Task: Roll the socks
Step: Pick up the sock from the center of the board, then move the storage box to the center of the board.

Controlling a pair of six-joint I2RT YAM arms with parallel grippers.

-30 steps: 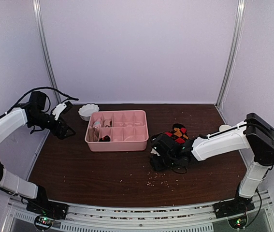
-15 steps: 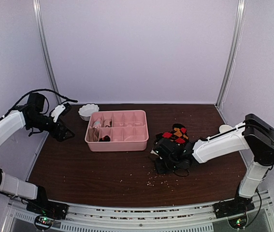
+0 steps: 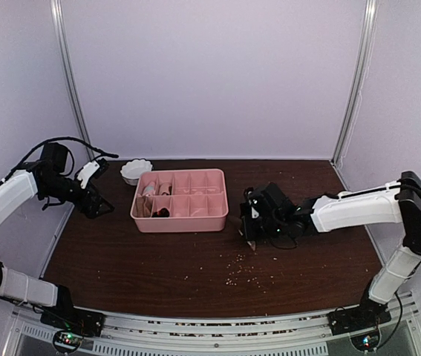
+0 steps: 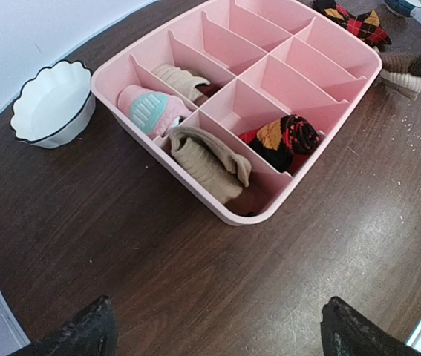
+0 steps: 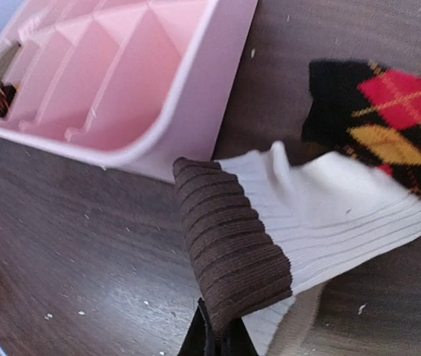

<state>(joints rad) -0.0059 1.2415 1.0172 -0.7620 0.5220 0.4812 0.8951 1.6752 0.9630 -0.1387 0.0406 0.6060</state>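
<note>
The right gripper (image 5: 214, 340) pinches the brown cuff (image 5: 232, 252) of the cream-white sock (image 5: 329, 215), just beside the pink tray (image 5: 188, 111) (an argyle sock (image 5: 388, 119) lies against its far end). The left gripper (image 3: 97, 202) hangs spread wide near the left edge of the table (image 3: 158, 259).

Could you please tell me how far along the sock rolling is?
Done: several rolled socks sit in the pink tray, including an argyle roll. In hand: the right hand is shut on the brown cuff of a cream sock beside the tray. Left: that sock and the loose argyle sock next to it are unrolled. The left hand is open.
</note>
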